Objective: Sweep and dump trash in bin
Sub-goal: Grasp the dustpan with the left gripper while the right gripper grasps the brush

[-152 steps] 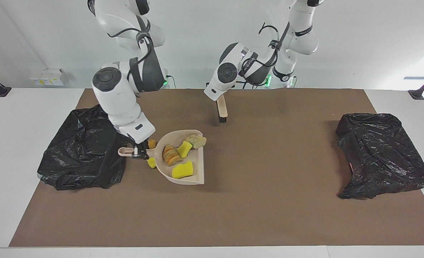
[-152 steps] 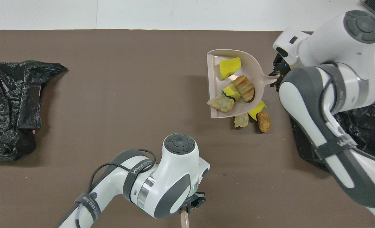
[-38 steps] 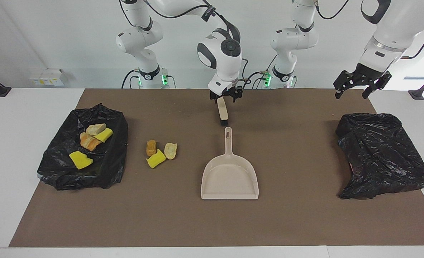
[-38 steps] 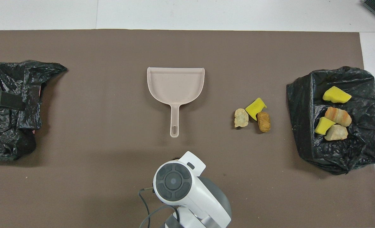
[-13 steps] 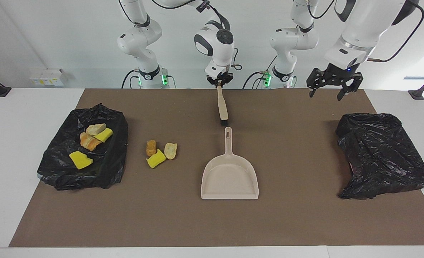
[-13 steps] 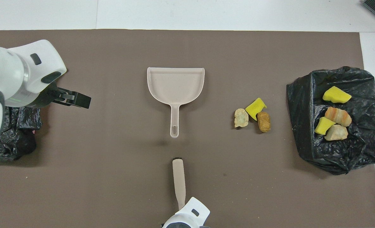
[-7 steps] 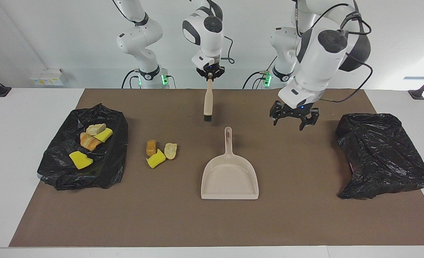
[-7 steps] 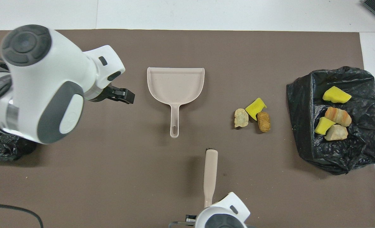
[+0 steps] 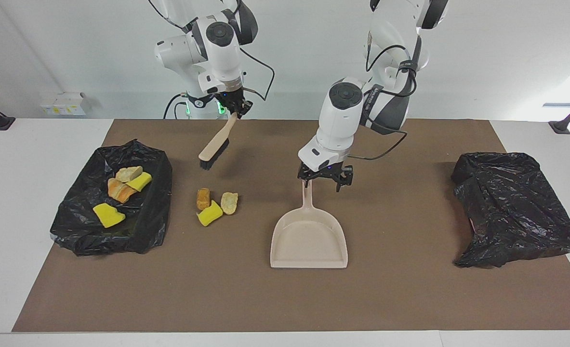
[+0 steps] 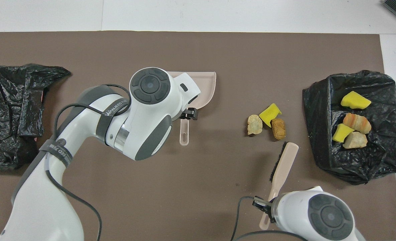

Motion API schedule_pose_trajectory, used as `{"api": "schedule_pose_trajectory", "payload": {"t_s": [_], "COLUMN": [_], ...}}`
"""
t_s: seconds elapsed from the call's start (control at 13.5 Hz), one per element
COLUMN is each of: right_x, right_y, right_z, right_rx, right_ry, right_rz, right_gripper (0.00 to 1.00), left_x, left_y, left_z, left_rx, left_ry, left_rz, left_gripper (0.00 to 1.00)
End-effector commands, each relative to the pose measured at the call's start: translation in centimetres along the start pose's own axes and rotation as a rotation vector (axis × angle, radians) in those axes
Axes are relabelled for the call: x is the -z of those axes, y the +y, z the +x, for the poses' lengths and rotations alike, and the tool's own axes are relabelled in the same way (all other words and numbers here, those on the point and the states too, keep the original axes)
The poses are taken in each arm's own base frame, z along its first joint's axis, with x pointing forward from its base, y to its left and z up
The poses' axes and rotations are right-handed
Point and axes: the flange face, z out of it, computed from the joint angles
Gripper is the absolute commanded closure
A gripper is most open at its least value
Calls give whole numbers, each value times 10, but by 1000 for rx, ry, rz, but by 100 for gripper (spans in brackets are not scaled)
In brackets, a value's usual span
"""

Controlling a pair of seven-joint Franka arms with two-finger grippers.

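Our right claw grips the brush near the loose trash; our left claw, spread empty, hovers above the dustpan handle to catch it.

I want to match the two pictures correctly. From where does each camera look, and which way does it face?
Facing view: high across the table, looking at the robots; both arms show, left gripper over the dustpan handle, right gripper holding the brush.
Overhead view: above the robots' end, looking steeply down; arms enter from below.
Shared: dustpan, brush, three loose scraps, both black bags.
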Motion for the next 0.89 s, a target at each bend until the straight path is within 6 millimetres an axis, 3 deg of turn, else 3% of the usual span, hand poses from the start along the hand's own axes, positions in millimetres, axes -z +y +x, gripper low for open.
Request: {"api": "schedule_pose_trajectory", "payload": {"t_s": [0.0, 0.15, 0.3, 0.37, 0.44, 0.52, 0.74, 0.82], "right_x": [-25, -43, -56, -59, -61, -62, -50, -47], "right_y": [9, -1, -13, -22, -26, -29, -51, -56], "right_z": [45, 58, 73, 82, 94, 103, 122, 125], "right_rx": [-11, 17, 21, 26, 35, 56, 71, 87], "right_ry": [-2, 17, 21, 11, 1, -6, -15, -28], "right_rz": [1, -27, -13, -13, -13, -10, 8, 19], "right_gripper": [100, 100, 100, 100, 100, 100, 100, 100], "left_x": [-28, -51, -52, -51, -52, -52, -48, -43], "left_y": [18, 33, 33, 34, 33, 32, 15, -2], "left_z": [-22, -29, -30, -31, -32, -31, -22, -14], "left_rx": [15, 14, 22, 30, 42, 44, -47, -138], "left_ry": [15, 20, 9, 3, 0, 1, 3, 6], "left_rz": [18, 39, 47, 50, 52, 51, 53, 52], "left_gripper": [0, 0, 0, 24, 78, 100, 100, 100]}}
